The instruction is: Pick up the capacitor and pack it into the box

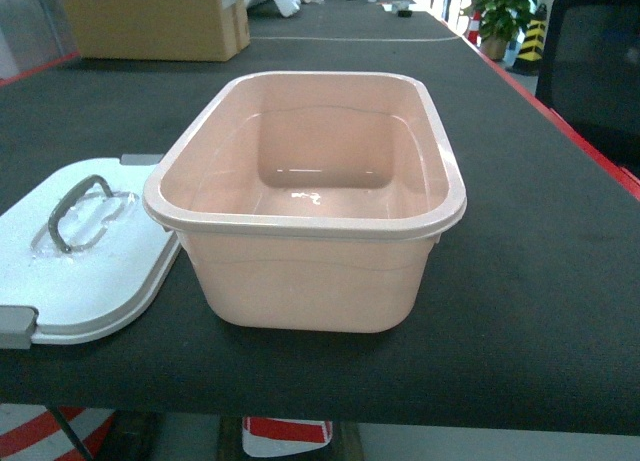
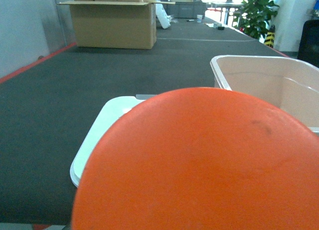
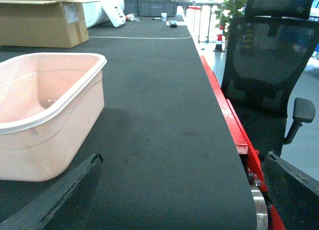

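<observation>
The box [image 1: 300, 226], a pale pink tub, stands open and empty at the middle of the dark table; it also shows in the wrist views [image 2: 259, 83] [image 3: 45, 135]. Its white lid [image 1: 95, 276] with a grey handle lies flat to its left. A large orange round surface [image 2: 199, 165] fills the lower left wrist view, hiding the left fingers; I cannot tell whether it is the capacitor. My right gripper [image 3: 182, 190] is open near the table's right front, right of the box, with nothing between its fingers. Neither gripper shows in the head view.
A brown cardboard carton [image 1: 155, 21] stands at the far left of the table. A black office chair [image 3: 269, 65] is beyond the table's red right edge [image 3: 227, 115]. A potted plant [image 1: 500, 16] is at the far right.
</observation>
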